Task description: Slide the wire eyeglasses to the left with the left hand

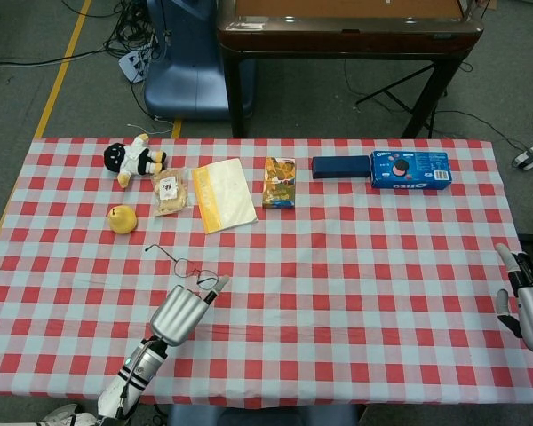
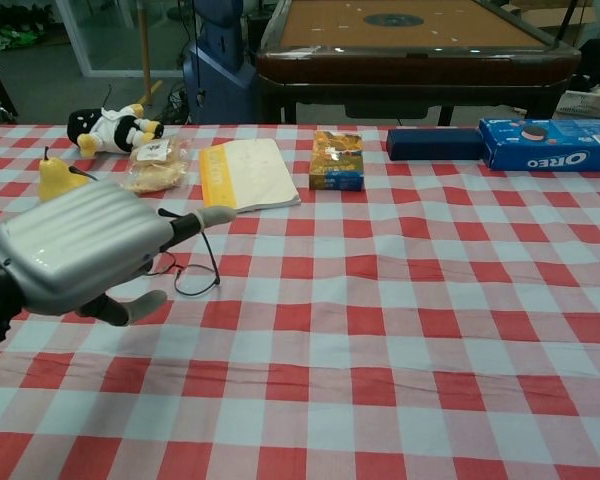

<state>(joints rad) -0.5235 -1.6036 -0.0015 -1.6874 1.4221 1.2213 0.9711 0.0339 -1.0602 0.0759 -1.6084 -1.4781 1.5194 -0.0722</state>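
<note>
just beside the wire eyeglasses (image 1: pixel 183 264), the left robot hand (image 1: pixel 181 311) hovers open over the worktop (image 1: pixel 355 293); right robot hand (image 1: pixel 526 302) open at the edge

"OREO" – white lettering, blue cookie box (image 2: pixel 550 144), back-right of table

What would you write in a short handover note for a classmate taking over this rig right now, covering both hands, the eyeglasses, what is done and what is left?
Left hand: holds nothing, fingers extended, just on the near side of the wire eyeglasses, fingertip by the right lens; contact unclear.
Right hand: open, idle at the table's right edge.
Eyeglasses: flat on the checkered tablecloth, in front of the pear.
Done: hand brought up to the eyeglasses.
Left: slide them left.
</note>
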